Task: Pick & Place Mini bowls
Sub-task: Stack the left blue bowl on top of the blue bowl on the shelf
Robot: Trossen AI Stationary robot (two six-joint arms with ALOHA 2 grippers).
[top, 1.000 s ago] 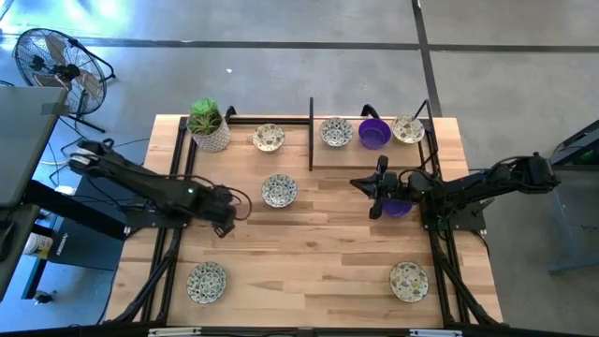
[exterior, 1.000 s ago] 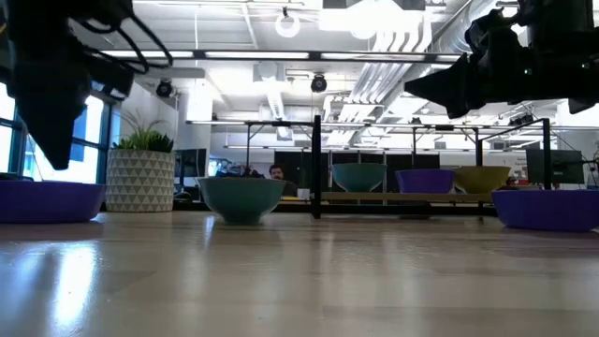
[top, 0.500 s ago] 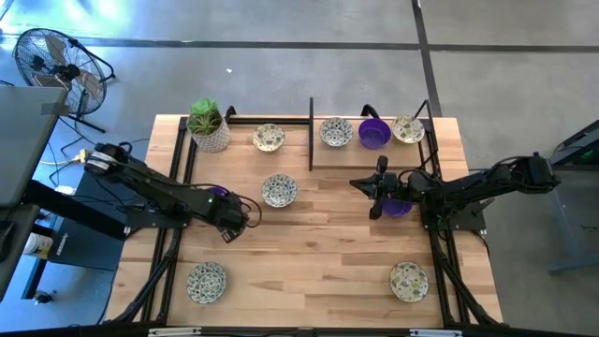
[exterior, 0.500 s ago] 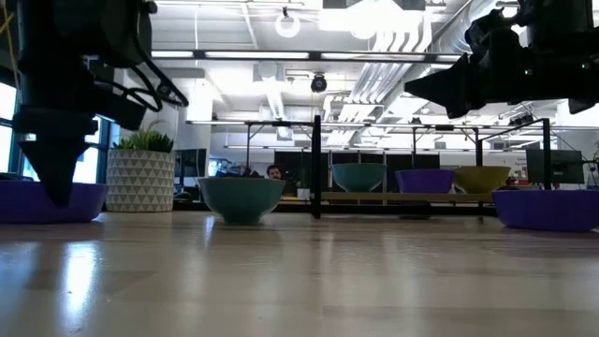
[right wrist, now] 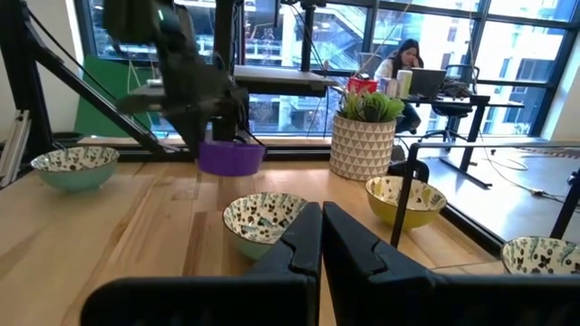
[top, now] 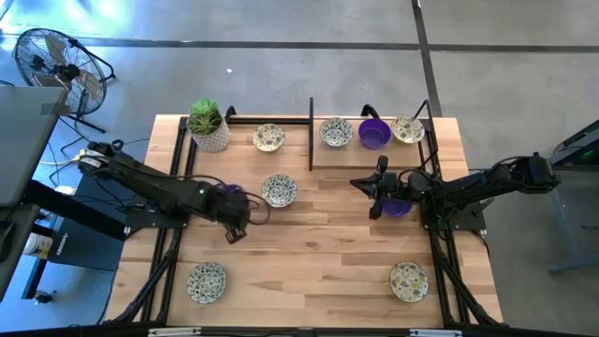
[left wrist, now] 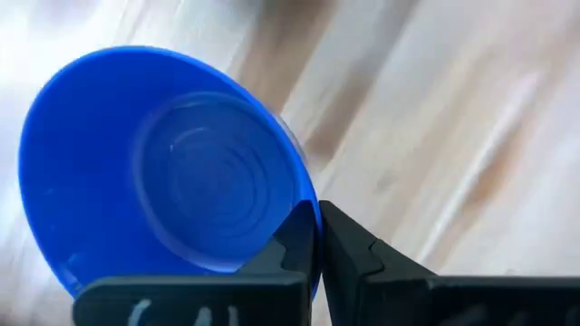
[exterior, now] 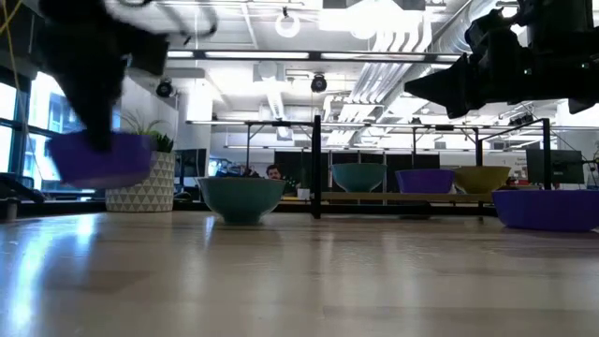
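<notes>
A glossy purple mini bowl (top: 227,192) is held clear of the wooden bench (top: 309,253) by the left pincer (left wrist: 317,237).
At the near edge, two cream floral-patterned bowls (top: 206,281) lie at left and right. Mid-bench, the left pincer is clamped on the raised bowl's rim, just left of another floral bowl (top: 279,190); the right pincer (top: 378,187), its fingers pressed together and holding nothing, hovers by a second purple bowl (top: 398,207). Farthest, a white potted plant (top: 208,126) and more bowls are seen.
</notes>
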